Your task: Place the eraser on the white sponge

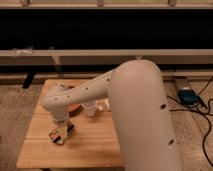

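Note:
My gripper [60, 132] hangs from the white arm over the front left part of the wooden table [95, 145]. Right at the gripper I see a dark part of the gripper itself, and beside and under it its pale parts. The jaws are wide open, so the eraser is not held, but I cannot tell whether it rests on the sponge. The arm's wrist hides what is above them.
An orange bowl [75, 108] lies partly hidden behind the arm. A translucent plastic cup [90, 108] and a small white thing [105, 104] stand mid-table. Cables and a blue box [188, 96] lie on the floor at right.

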`<state>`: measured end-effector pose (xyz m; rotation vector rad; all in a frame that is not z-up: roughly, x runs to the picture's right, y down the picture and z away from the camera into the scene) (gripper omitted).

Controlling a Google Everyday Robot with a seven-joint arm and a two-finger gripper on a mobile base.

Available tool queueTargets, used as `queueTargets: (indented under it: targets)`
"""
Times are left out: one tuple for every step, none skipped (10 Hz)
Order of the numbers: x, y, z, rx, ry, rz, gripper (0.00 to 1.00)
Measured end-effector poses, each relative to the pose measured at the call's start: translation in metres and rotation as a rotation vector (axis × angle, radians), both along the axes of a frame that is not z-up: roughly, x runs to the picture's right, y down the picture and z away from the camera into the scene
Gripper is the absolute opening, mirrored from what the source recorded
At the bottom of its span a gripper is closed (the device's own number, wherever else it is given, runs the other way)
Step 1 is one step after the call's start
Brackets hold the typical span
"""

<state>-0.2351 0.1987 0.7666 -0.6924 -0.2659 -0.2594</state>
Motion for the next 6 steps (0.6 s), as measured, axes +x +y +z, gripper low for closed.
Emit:
queueTargets:
  targets:
    - [0.000, -0.010, -0.009, 0.012, -0.008, 0.012, 0.80]
    - [0.004, -0.025, -0.017, 0.027, -0.016, 0.028, 0.80]
    - [0.010, -0.035, -0.021, 0.035, -0.018, 0.036, 0.80]
    - [0.013, -0.040, -0.022, 0.037, -0.018, 0.043, 0.80]
    - [0.013, -0.039, -0.022, 0.035, -0.016, 0.039, 0.80]
    - [0.012, -0.038, -0.023, 0.035, -0.019, 0.038, 0.80]
